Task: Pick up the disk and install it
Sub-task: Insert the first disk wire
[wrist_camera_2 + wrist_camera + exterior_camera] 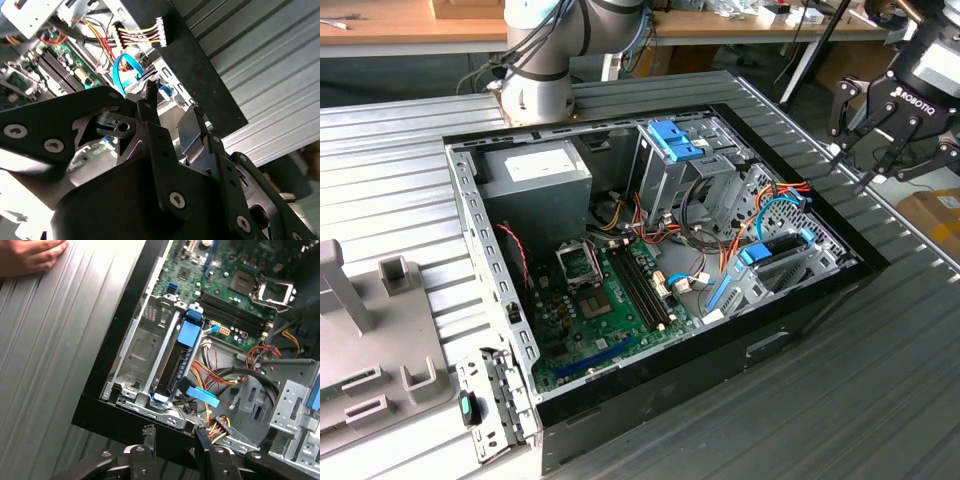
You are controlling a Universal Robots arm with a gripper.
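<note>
disk (780, 247) stands on edge in the low drive cage (137, 347) at the corner of the case (720, 340) nearest the exterior view's right. In the first wrist view the disk (175, 365) is a dark slab with a blue carrier tab on its upper edge. Cannot tell if it is fully seated. The slot beside it in the same cage is bare metal.

gripper (865, 160) hangs over the table (880, 380), outside the case and well apart from the disk. Its fingertips (148, 431) are spread moderately with nothing between them, so it is empty.

Judgement: the work stands at a free-air reach with no contact yet. To do a grasp here well, line up straight above the blue tab and put the fingers across the disk's thin faces, not on the cage walls. Stay clear of the wire bundle (212, 377) and the blue cable (775, 208) just beside the cage. Move along the slot without twisting, as the carrier likely binds if tilted.

Counts:
- 1 disk
- 1 gripper
- 1 low cage with 2 slots (1 filled, 1 bare)
- 1 upright cage further back with 1 bare blue bracket (672, 138) on top
- 1 grey power supply (535, 180) with a white sticker
- 1 motherboard (610, 310)
- 1 person's hand (30, 255) resting on the table beside the case
</note>
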